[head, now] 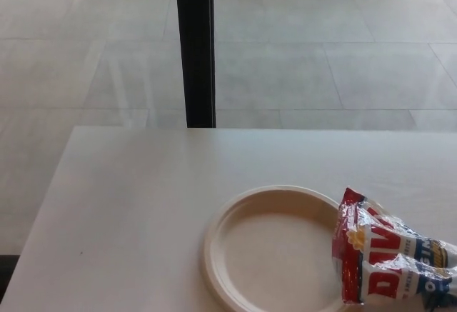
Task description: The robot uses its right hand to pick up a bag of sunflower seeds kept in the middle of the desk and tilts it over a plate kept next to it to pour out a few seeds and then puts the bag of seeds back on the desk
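A red, white and blue bag of sunflower seeds (385,255) lies at the lower right of the head view, its red top end over the right rim of the plate. The cream plate (246,212) rests on the white desk (136,205), just left of the bag, and I see no seeds on its bare inside. The bag's lower right end runs out of the picture. Neither of my hands shows.
A black vertical post (195,48) stands behind the desk's far edge. Pale floor tiles (321,48) spread beyond it. The desk's left edge runs diagonally down to the lower left corner.
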